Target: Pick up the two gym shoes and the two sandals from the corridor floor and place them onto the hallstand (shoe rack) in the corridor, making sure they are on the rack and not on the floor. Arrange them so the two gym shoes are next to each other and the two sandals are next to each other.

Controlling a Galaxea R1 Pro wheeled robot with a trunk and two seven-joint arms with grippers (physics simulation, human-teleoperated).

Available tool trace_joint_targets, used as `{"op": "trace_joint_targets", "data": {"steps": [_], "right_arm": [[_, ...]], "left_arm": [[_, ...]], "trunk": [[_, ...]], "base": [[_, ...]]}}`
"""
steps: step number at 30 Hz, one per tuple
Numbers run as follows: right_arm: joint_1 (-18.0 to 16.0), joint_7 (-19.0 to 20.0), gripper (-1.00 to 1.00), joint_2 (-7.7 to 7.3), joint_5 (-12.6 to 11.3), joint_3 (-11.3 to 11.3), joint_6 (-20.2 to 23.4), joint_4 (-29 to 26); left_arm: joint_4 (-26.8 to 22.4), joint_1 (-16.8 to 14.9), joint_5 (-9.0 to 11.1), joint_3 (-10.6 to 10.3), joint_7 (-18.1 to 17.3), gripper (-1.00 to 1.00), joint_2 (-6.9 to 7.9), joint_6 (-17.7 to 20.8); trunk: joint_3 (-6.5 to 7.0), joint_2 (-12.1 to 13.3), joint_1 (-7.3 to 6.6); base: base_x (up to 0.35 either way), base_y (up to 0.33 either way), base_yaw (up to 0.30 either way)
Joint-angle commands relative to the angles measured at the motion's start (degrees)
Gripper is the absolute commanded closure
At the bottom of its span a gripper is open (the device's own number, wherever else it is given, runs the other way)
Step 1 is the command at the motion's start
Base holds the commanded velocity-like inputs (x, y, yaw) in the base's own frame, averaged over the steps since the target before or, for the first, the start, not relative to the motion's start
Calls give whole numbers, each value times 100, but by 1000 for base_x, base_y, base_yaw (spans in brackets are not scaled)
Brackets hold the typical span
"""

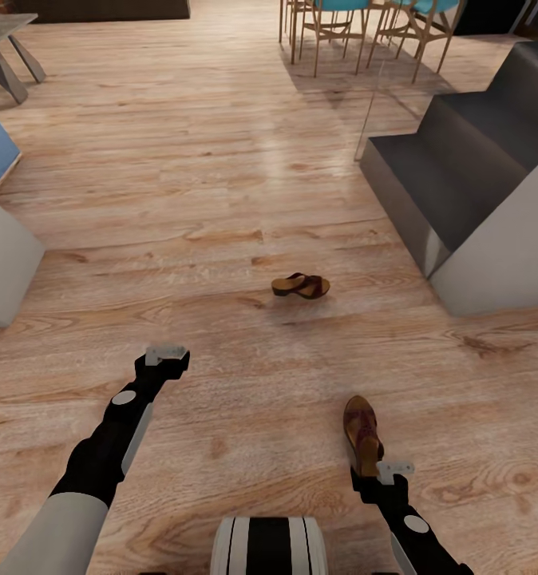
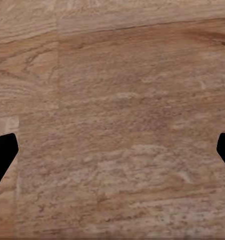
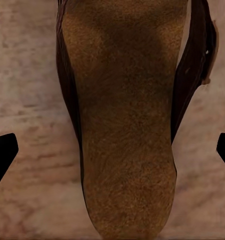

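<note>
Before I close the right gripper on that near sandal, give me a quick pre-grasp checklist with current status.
1. Near sandal directly ahead of the right gripper: ok; in the right wrist view its sole runs between the fingertips.
2. Right gripper open: ok; both fingertips sit at the frame edges, apart from the sandal.
3. Right gripper low enough to grip: cannot tell.
4. Left gripper free: ok; open over the bare corridor floor.
5. Second sandal located: ok; it lies on the floor farther ahead, apart from the near one.
6. Gym shoes and hallstand located: cannot tell.
</note>
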Motion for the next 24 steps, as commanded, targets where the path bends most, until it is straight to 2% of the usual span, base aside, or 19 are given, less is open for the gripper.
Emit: {"op": "trace_joint_targets", "data": {"steps": [1, 8, 24], "right_arm": [[-2, -10, -100, 0, 2, 0, -17, 3], [-2, -10, -100, 0, 2, 0, -17, 4], [-2, -10, -100, -7, 2, 11, -90, 21]], "left_arm": [[-9, -1, 1, 3, -6, -100, -1, 32], [-10, -1, 2, 4, -7, -100, -1, 32], [-10, 8, 4, 4, -14, -100, 3, 30]], "trunk": [[-31, -3, 1], [-95, -4, 4], [-106, -4, 4]], "base": [[0, 0, 0], [0, 0, 0], [0, 0, 0]]}}
